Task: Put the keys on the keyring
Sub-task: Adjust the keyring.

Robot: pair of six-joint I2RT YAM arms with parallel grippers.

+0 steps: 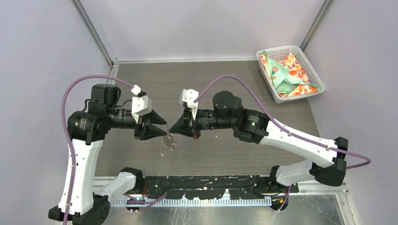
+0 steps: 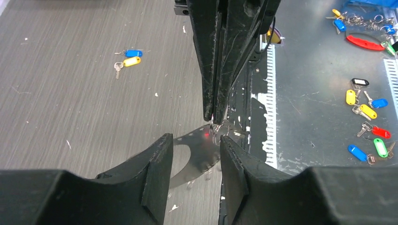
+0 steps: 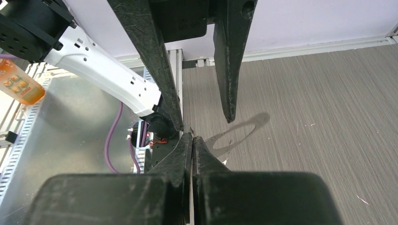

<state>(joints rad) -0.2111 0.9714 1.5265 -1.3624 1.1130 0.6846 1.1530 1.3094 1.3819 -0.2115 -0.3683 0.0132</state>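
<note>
While right jaws clench the keyring [image 1: 169,140], left jaws parted beside it, keys [image 2: 127,57] on table [image 2: 70,117].

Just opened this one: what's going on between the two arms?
The two arms meet over the middle of the table. The right gripper is shut, seemingly pinching the thin keyring, which hangs between them. The left gripper is open, its fingers either side of the right one's tips. The keys, blue and yellow heads, lie on the table, not yet on the ring.
</note>
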